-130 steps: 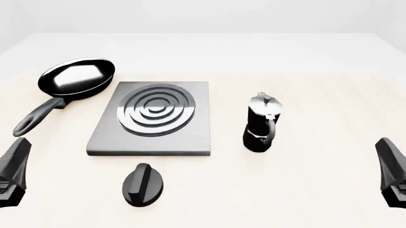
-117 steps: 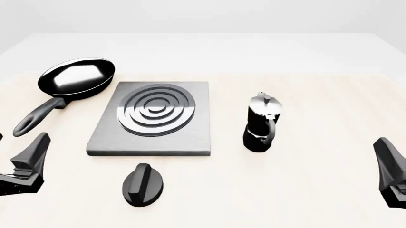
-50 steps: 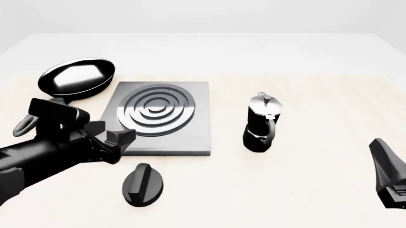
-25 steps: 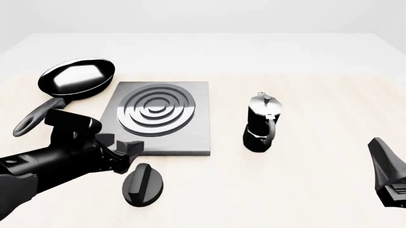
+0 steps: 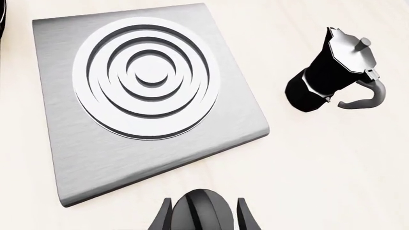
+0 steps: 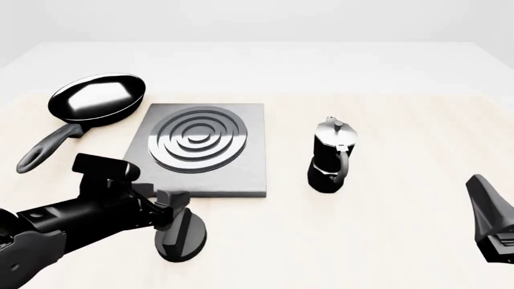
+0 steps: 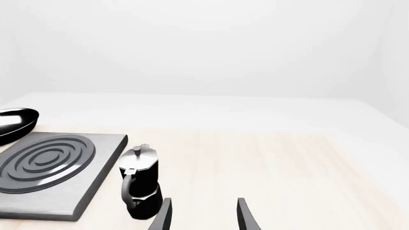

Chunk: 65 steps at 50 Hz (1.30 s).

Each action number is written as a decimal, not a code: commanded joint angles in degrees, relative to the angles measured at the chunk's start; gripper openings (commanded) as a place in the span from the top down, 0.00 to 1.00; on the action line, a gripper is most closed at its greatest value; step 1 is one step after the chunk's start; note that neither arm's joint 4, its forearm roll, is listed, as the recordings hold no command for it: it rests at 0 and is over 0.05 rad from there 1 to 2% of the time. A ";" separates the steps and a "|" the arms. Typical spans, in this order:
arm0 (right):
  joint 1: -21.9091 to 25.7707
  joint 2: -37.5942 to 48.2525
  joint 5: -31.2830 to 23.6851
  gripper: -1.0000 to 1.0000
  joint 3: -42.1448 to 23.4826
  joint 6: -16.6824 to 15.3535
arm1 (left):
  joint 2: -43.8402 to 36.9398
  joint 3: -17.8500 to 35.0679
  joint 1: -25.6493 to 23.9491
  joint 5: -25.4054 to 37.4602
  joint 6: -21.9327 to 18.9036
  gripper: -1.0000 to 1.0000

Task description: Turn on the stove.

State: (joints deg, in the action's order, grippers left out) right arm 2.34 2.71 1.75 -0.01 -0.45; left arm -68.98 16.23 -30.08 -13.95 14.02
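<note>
Front view shows the left gripper (image 6: 173, 208) now right at the small black round knob with a raised ridge (image 6: 183, 236), where half a second ago it hung just short of it and a couple of seconds back it sat idle at the table's near left edge. The left wrist view confirms the arrival: the two fingertips (image 5: 163, 218) stand open on either side of the knob's ridge (image 5: 203, 213), straddling it, with a sliver of gap on each side, so the jaws are spread narrowly and hold nothing yet. The flat square grey metal stove with its round burner of concentric rings (image 6: 210, 171) lies on the pale wooden table (image 6: 401, 241) just beyond the knob, untouched. The black frying pan with a long handle (image 6: 92, 102) sits off the stove's far left corner, and the black and silver moka pot (image 6: 331, 155) stands upright to the stove's right, apart from it. The right gripper (image 7: 201, 215) hangs at the near right, well clear, its fingers apart around nothing. To my eye the approach is finished; what's left is to close on the ridge and twist, keeping the squeeze centred so the knob doesn't skid.
</note>
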 commanded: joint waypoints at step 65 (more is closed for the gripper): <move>-0.39 3.19 2.14 0.00 -0.04 0.67 | -17.70 -2.25 -0.26 -14.76 4.44 0.00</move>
State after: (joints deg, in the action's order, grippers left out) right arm 1.91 5.16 3.43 -0.02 0.15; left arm -83.88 14.16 -30.50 -26.75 17.86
